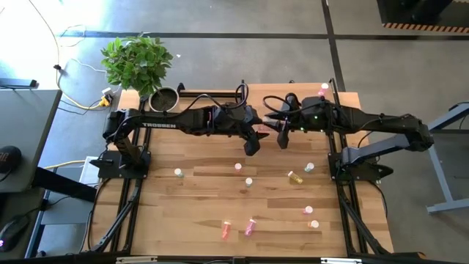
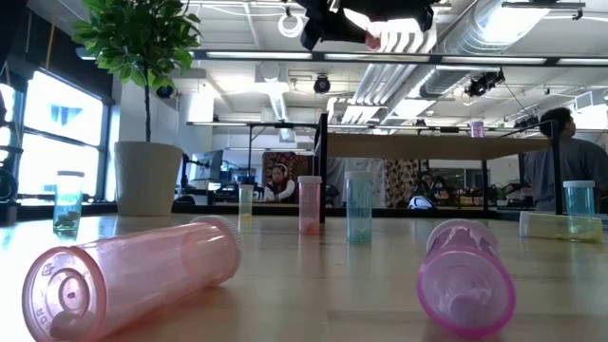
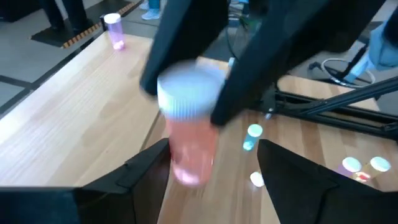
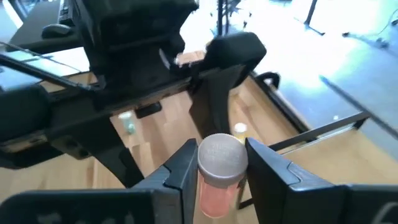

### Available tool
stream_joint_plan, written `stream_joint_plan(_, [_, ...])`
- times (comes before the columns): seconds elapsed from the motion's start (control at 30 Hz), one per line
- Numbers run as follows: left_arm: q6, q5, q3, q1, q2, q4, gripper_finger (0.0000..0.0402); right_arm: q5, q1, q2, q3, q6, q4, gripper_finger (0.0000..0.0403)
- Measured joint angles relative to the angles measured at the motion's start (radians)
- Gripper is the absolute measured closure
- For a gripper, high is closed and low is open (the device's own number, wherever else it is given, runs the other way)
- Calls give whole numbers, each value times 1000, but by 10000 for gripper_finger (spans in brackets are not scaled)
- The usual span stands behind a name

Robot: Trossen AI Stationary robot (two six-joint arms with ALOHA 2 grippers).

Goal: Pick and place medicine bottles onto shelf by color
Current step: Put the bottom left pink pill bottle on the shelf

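A red-pink bottle [image 4: 219, 177] is gripped by the right gripper [image 4: 217, 163] above the table's middle, near the shelf [image 1: 220, 99] — the left gripper [image 3: 211, 171] stands open around it. A loose hold could let it be dropped.

plant [image 1: 138, 61] | grey pot [image 1: 164, 99] beside it | person [image 2: 556, 161] beyond table
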Motion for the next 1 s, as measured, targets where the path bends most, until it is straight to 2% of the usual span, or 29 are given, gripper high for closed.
stream_joint_plan(0.2, [0, -4, 0, 21, 0, -11, 172, 6, -52, -49, 0, -7, 0, 304])
stream_joint_plan(0.43, [7, -4, 0, 50, -34, -48, 170, 5, -175, -93, 0, -69, 19, 304])
stream_joint_plan(0.6, [8, -4, 0, 83, -75, -98, 172, -9, -274, -87, 0, -118, 96, 304])
stream_joint_plan(0.77, [25, -1, 0, 114, -126, -119, 170, -11, -371, -76, 1, -88, 230, 304])
stream_joint_plan(1.0, [51, 99, -1, 167, -171, -145, 177, -19, -425, -18, 1, -76, 277, 304])
